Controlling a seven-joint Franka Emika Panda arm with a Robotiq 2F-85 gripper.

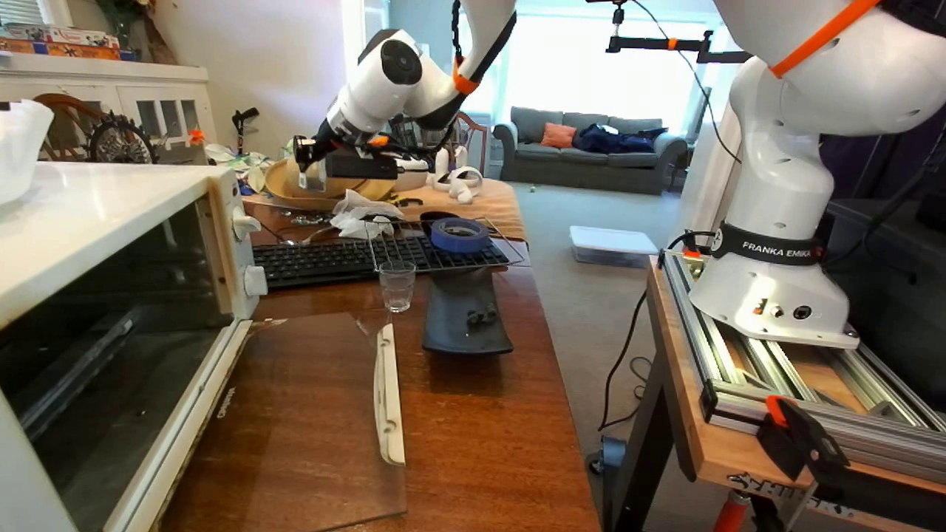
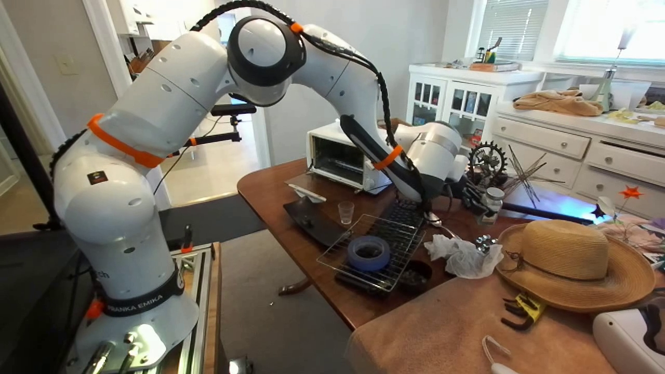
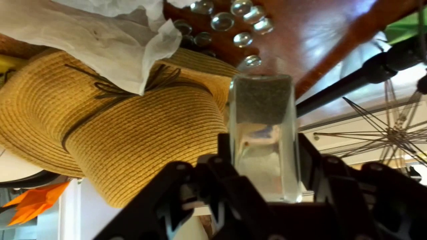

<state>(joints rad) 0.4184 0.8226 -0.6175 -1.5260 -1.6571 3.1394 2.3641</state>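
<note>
The pincer [image 3: 265, 148] pinches a clear glass jar [image 3: 262, 100], dark matter [image 3: 263, 98] inside, by its sides; the jar appears raised above the worktop [image 3: 287, 36], on which glassy beads [image 3: 222, 21] lie near a straw hat [image 3: 150, 133]. A slip may result from smooth glass if the grip loosens; a knock against the hat could tilt the jar.

Exterior views are facing the shared table [image 1: 480, 436] from opposite ends, wrist view peering closely at jar [image 3: 265, 160].
</note>
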